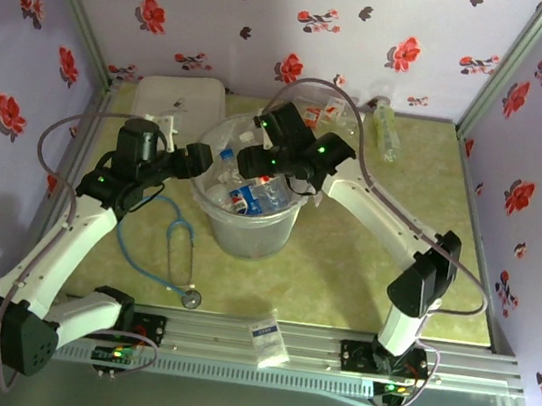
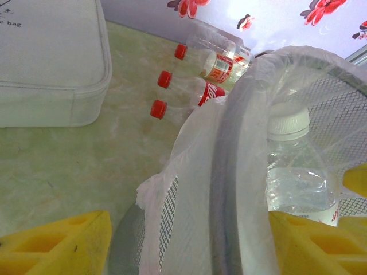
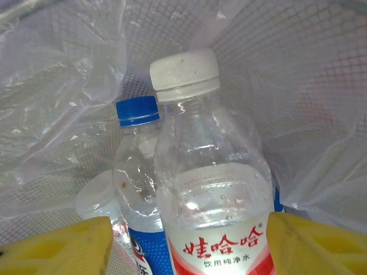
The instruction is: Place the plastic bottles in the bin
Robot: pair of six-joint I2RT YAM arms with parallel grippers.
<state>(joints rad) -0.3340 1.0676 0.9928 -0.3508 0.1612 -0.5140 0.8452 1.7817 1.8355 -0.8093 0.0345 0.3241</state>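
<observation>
Jaws parted, right gripper straddles a white-capped bottle inside the bin.
Unclenched too, left gripper straddles its rim.

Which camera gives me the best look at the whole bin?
Top external: the bin sits whole in frame, bottles visible inside. Left wrist catches a close stretch of its rim; right wrist looks at its lined mesh wall from inside.

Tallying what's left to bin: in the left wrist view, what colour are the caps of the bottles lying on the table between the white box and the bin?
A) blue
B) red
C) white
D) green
B: the three bottles lying on the table outside the bin all carry red caps.
</observation>
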